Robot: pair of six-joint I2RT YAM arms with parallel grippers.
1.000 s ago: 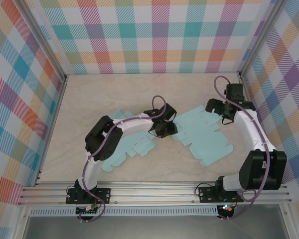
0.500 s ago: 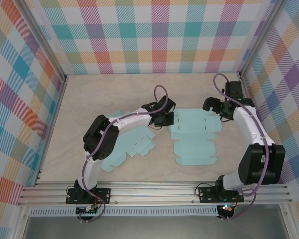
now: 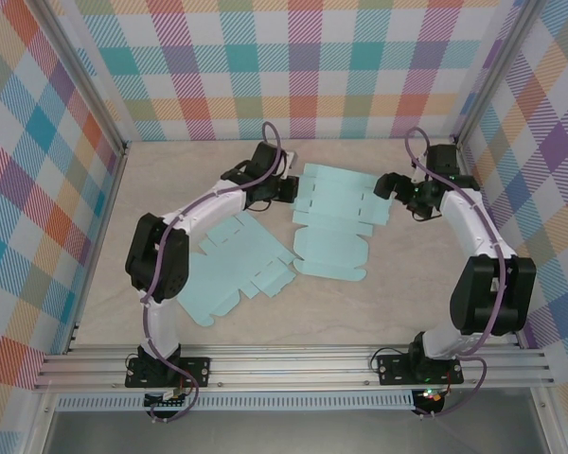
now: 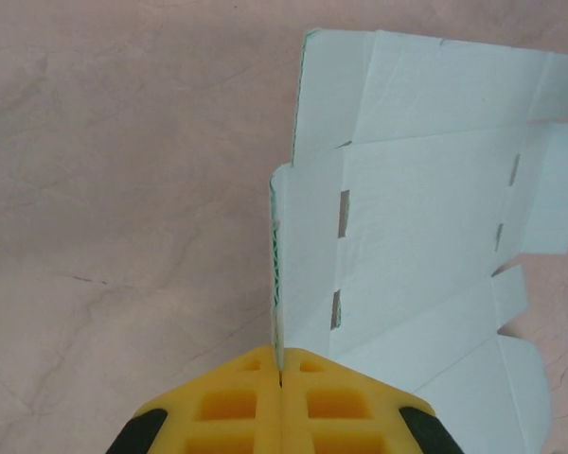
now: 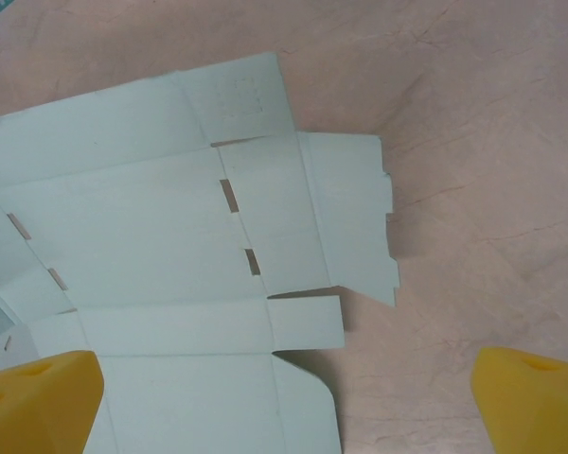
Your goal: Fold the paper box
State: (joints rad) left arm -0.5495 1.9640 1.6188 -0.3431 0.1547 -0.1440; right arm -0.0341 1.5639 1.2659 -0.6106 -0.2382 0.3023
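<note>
A flat pale-blue paper box blank (image 3: 333, 222) lies unfolded at the middle of the table. My left gripper (image 3: 286, 188) is shut on its left edge; in the left wrist view the yellow fingers (image 4: 346, 407) pinch the thin edge of the blank (image 4: 426, 218). My right gripper (image 3: 390, 187) hovers open at the blank's right side. In the right wrist view the blank (image 5: 142, 246) spreads below, with a yellow fingertip (image 5: 38, 402) over it and the other off its edge.
A second flat blue blank (image 3: 235, 265) lies to the left under the left arm. Plaid walls with metal posts (image 3: 473, 104) enclose the beige table (image 3: 398, 303).
My left gripper has dragged the blank up and to the left toward the back of the table, turning it. The right gripper has shifted left, following the blank's right edge.
</note>
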